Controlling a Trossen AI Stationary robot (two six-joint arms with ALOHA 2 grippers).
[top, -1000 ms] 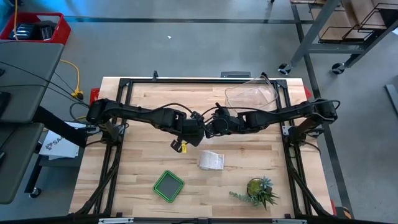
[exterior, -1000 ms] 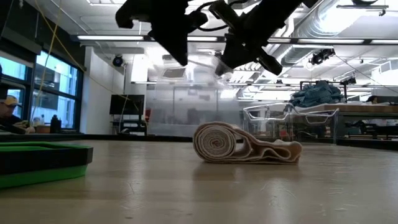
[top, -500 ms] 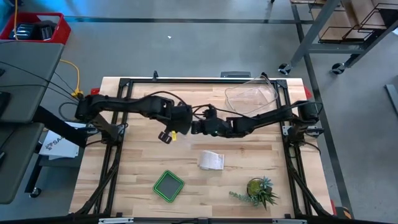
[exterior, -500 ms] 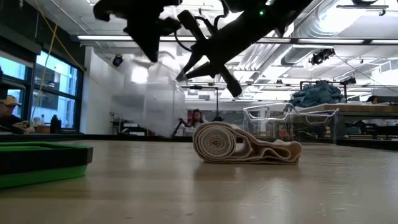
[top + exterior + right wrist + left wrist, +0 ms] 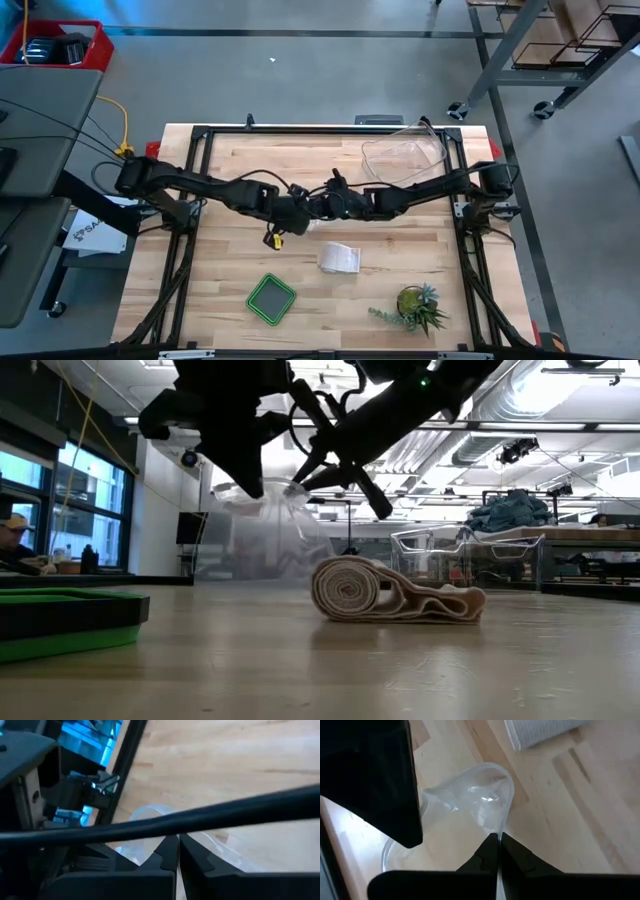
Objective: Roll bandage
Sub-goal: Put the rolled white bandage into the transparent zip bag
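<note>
The bandage (image 5: 340, 258) lies on the table right of centre, one end wound into a roll (image 5: 345, 588) and the rest in loose folds (image 5: 440, 603); no gripper touches it. Its white weave shows in the left wrist view (image 5: 540, 730). Beyond it, a crinkly clear plastic bag (image 5: 262, 532) hangs between my two grippers. My left gripper (image 5: 297, 211) and my right gripper (image 5: 318, 205) meet over the table's middle, both shut on the bag. My left gripper pinches the bag's rim (image 5: 501, 822) between its two fingertips, slanting steeply down from the table's left. The bag hangs open and slack below the fingers (image 5: 487, 852). My right gripper is shut at the bag's upper edge (image 5: 150, 815), slanting down from the table's right. A dark cable crosses the right wrist view and hides part of the contact, so which fold it has cannot be told.
A clear rectangular tub (image 5: 405, 155) stands at the far right. A green tray (image 5: 271, 298) sits near the front left and a small potted plant (image 5: 418, 308) near the front right. Bare wood lies between the bandage and the tray.
My left gripper swung toward the table's left, then came back toward the middle and sank. My right gripper moved toward the left and down, and is still moving. The bag, held high before, now hangs lower, close to the tabletop behind the bandage.
</note>
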